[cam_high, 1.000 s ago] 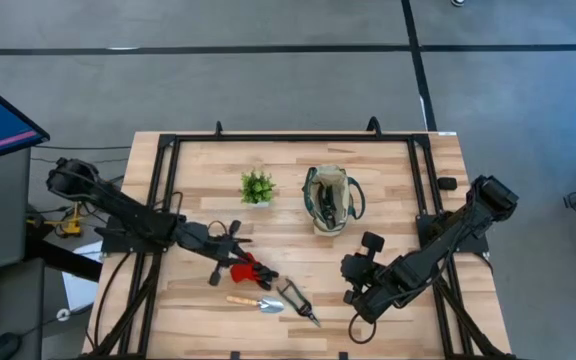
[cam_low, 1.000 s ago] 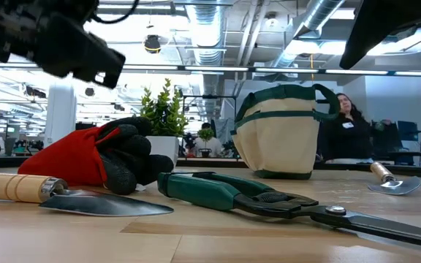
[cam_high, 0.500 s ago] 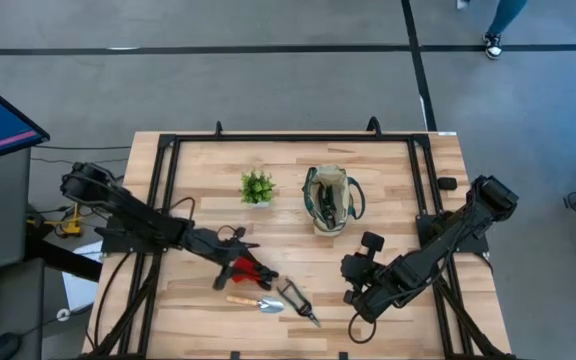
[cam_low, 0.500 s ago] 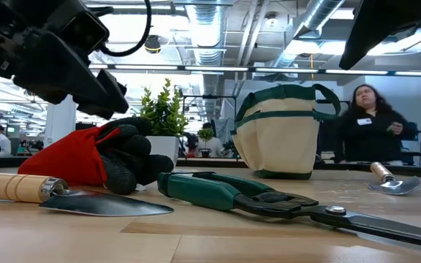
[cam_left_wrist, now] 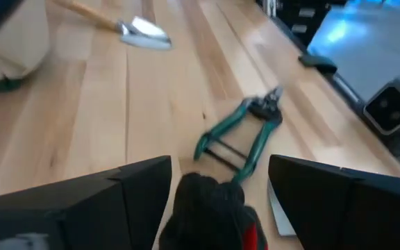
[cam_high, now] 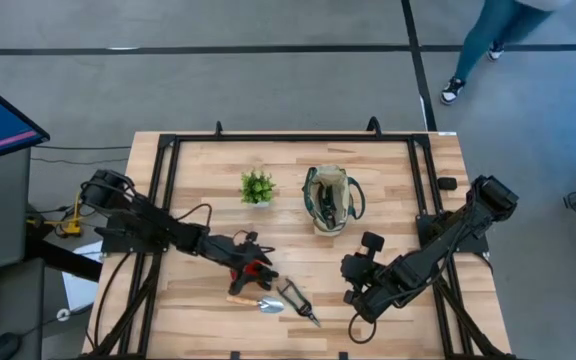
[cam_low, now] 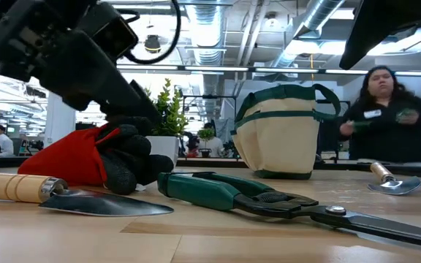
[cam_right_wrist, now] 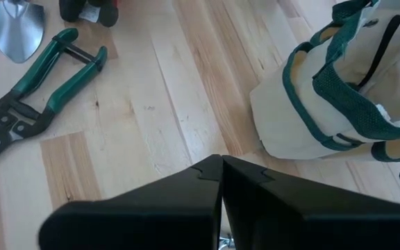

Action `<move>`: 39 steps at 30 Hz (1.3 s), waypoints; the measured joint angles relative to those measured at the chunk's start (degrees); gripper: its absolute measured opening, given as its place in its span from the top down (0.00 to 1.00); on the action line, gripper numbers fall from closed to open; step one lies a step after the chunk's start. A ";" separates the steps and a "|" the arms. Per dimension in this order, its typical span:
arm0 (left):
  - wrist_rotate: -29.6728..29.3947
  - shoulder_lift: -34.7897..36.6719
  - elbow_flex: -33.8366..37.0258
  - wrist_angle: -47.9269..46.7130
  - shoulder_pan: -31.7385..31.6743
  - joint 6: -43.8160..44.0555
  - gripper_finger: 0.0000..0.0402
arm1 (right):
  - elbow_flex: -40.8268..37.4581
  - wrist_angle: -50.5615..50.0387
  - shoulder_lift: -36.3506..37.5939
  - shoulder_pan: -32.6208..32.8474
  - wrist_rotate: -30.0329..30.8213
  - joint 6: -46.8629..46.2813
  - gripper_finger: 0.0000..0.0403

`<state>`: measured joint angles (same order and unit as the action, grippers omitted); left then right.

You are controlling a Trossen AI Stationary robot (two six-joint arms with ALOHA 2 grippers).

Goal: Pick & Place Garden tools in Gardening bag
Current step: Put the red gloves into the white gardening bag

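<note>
A red-and-black glove [cam_high: 249,268] lies on the table, and my left gripper [cam_left_wrist: 217,201] is open over it. One finger [cam_left_wrist: 96,208] stands on each side of the glove [cam_left_wrist: 214,215], with a gap showing. Near it lie a wooden-handled trowel [cam_high: 254,301] and green-handled pruners [cam_high: 298,301]. The beige gardening bag [cam_high: 330,200] with green trim stands upright at the middle back. A second trowel [cam_left_wrist: 127,26] lies beside the bag. My right gripper [cam_right_wrist: 221,170] is shut and holds nothing, raised above the table at the near right [cam_high: 353,295].
A small potted plant [cam_high: 257,187] stands left of the bag. A black frame [cam_high: 268,137] runs round the tabletop. Bare wood lies between the pruners [cam_right_wrist: 40,90] and the bag [cam_right_wrist: 339,90]. A person [cam_low: 386,109] stands beyond the table's far side.
My left gripper has moved toward the table's right and near edges and come down over the red-and-black glove. The glove, trowel and pruners have stayed where they were.
</note>
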<state>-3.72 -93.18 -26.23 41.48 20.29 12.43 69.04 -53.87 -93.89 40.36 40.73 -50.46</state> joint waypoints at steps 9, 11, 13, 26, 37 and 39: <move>-0.35 -1.07 -0.21 -6.69 -0.02 4.32 0.46 | 0.00 0.18 0.00 0.52 0.01 -0.07 1.00; -0.31 -0.88 -0.21 -6.61 -0.02 4.24 0.47 | 0.00 0.18 0.00 0.50 0.02 -0.07 1.00; -0.29 -0.95 -0.21 -6.75 -0.02 4.28 0.48 | 0.00 0.20 0.00 0.48 0.23 -0.11 1.00; -1.04 -1.52 -0.21 -7.20 0.00 10.45 0.85 | 0.00 0.18 0.00 0.50 1.51 -0.13 1.00; -1.18 1.65 -0.10 -6.92 0.00 1.85 0.98 | 0.00 0.17 0.00 0.50 1.44 -0.04 1.00; -1.69 4.56 -0.10 -5.69 0.00 -1.95 0.98 | 0.00 0.40 0.00 0.50 1.42 -0.07 1.00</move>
<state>-5.41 -88.61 -26.33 35.79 20.29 10.47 69.04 -53.47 -93.89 40.86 42.15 -50.52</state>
